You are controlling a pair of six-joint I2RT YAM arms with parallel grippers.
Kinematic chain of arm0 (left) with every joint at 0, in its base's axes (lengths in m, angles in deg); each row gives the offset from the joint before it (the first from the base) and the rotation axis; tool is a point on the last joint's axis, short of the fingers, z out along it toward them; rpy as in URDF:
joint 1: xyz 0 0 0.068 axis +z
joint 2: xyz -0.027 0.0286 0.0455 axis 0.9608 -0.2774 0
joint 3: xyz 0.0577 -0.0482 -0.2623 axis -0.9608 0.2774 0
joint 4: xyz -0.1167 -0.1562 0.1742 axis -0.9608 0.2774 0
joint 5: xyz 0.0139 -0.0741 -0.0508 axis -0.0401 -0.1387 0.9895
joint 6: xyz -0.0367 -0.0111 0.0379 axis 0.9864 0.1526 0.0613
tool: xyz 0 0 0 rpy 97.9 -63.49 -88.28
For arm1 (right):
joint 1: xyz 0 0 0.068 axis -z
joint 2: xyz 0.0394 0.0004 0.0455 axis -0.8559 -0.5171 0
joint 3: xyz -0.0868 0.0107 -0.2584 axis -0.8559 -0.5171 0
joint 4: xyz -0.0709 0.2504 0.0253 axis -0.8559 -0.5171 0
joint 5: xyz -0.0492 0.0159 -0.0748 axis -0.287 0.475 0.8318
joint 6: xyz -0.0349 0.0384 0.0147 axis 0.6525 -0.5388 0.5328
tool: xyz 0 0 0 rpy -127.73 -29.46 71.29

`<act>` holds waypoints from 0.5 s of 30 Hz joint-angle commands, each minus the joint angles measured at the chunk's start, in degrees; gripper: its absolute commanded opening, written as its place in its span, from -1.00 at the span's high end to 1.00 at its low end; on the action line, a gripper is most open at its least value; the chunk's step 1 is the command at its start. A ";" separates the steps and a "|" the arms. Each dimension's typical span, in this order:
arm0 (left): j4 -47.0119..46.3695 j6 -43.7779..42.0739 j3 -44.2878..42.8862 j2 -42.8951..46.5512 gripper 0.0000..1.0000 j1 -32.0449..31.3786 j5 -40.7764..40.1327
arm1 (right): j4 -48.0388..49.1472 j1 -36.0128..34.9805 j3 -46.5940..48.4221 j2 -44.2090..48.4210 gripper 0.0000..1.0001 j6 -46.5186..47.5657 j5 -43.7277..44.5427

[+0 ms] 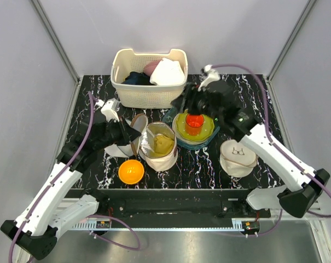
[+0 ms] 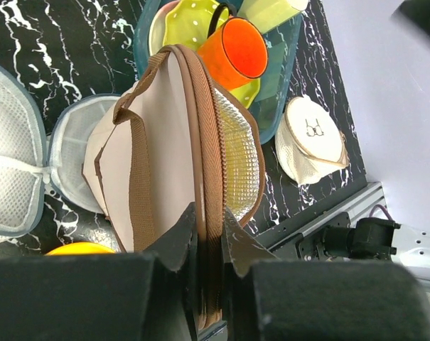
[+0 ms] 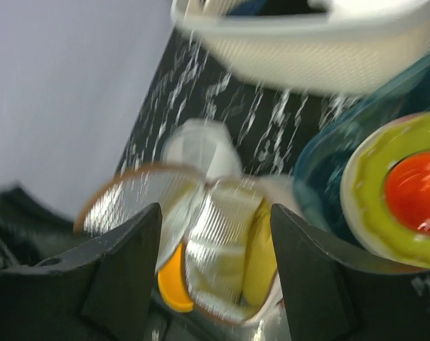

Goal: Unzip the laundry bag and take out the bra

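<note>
Laundry bag (image 1: 158, 145): just in front of the basket (image 1: 149, 82), lid up, mouth open. Judged light and soft-walled, so it would collapse if squeezed. The stitched zipper band (image 2: 204, 142) looks the firmest hold. My left gripper (image 2: 209, 238) is clamped on that band at the lid edge. My right gripper (image 3: 215, 213) is spread and empty, hovering by the basket's right corner. Yellow cloth (image 1: 164, 143) inside is likely the bra: limp, pinch a fold. Count: one laundry bag, one basket, one printed white bag (image 1: 237, 156), two mesh domes (image 2: 15, 163), one orange cup (image 1: 194, 121), one orange bowl (image 1: 131, 171).
</note>
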 commanded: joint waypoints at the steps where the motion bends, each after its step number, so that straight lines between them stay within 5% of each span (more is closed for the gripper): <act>1: -5.27 0.77 -1.34 -0.50 1.00 0.24 3.15 | -3.49 -9.22 -4.36 -1.94 -0.36 -0.79 -0.42; 7: -6.50 1.73 -0.29 0.20 1.00 0.15 2.88 | -3.94 -16.96 -5.42 -8.00 -0.25 -1.94 0.20; 15: -6.85 1.65 2.95 2.04 1.00 0.24 3.23 | -5.16 -17.68 -9.72 -18.80 -0.21 -2.29 5.98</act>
